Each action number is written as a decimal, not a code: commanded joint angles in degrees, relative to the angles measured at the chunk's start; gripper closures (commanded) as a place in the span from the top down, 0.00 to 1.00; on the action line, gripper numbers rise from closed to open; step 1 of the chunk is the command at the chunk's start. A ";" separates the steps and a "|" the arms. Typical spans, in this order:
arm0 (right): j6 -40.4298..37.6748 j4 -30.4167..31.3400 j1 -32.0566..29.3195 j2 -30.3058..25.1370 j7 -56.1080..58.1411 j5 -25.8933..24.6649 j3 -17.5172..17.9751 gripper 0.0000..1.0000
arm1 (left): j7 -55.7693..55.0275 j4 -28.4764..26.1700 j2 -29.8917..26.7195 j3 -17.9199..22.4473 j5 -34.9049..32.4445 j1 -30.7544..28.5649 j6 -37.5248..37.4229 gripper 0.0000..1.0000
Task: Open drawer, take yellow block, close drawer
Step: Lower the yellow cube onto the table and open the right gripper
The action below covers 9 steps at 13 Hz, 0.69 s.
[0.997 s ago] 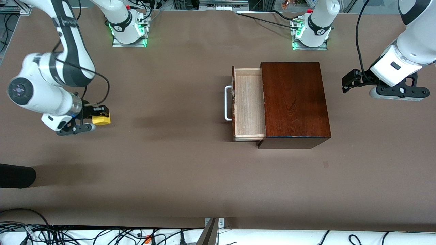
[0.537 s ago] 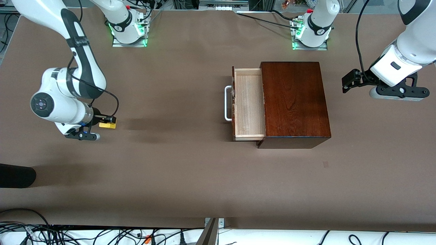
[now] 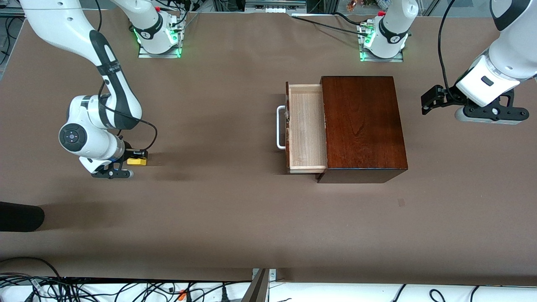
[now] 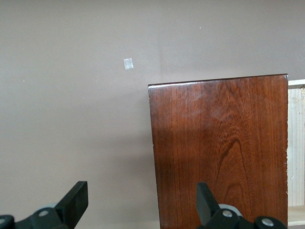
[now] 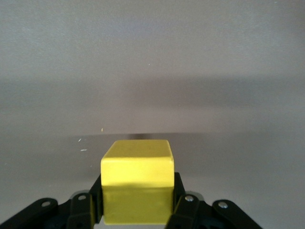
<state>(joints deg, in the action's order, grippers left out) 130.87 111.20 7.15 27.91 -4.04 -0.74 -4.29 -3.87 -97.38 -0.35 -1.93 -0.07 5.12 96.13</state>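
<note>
Two black fingers of the right gripper (image 3: 135, 161) clamp the small bright yellow block (image 3: 136, 161), low over the brown table (image 3: 218, 209), for setting down. The pale wooden drawer (image 3: 306, 128) stands open. The left gripper (image 4: 143, 207) waits, spread, beside the mahogany box (image 3: 363, 126).

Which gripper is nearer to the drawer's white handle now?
Right. The left gripper hangs by the wooden box, which separates it from the handle; the right gripper, holding the yellow block, is nearer.
</note>
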 commanded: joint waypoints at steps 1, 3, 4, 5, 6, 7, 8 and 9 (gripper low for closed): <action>2.98 1.04 -0.47 0.65 0.70 -0.58 0.51 0.02 | 0.09 -0.01 -0.80 -0.44 -0.90 -0.28 -0.60 1.00; 4.74 1.30 -0.47 1.70 0.70 -0.49 0.60 0.21 | 0.09 -0.01 -0.80 -0.44 -0.90 -0.28 -0.60 1.00; 4.92 1.30 -0.47 1.79 0.70 -0.41 0.60 0.33 | 0.09 -0.01 -0.80 -0.44 -0.90 -0.28 -0.60 1.00; 4.84 1.30 -0.47 1.53 0.61 -0.32 0.60 0.59 | 0.09 -0.01 -0.80 -0.44 -0.90 -0.28 -0.60 1.00; 4.84 1.30 -0.38 1.35 0.70 -0.32 0.60 1.00 | 0.09 -0.01 -0.80 -0.44 -0.90 -0.28 -0.60 1.00; 4.49 1.30 -0.46 0.83 0.79 -0.32 0.60 1.00 | 0.09 -0.01 -0.80 -0.44 -0.90 -0.28 -0.60 1.00; 4.40 1.22 -0.47 0.04 0.87 -0.32 0.60 1.00 | 0.09 -0.01 -0.80 -0.44 -0.90 -0.28 -0.60 1.00; 4.31 1.13 -0.47 -1.36 0.88 -0.32 0.60 1.00 | 0.09 -0.01 -0.80 -0.44 -0.90 -0.28 -0.60 1.00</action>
<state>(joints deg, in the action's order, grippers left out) 135.09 111.50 7.15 29.69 -3.95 -0.74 -4.19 -3.87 -97.38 -0.35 -1.94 -0.07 5.12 96.13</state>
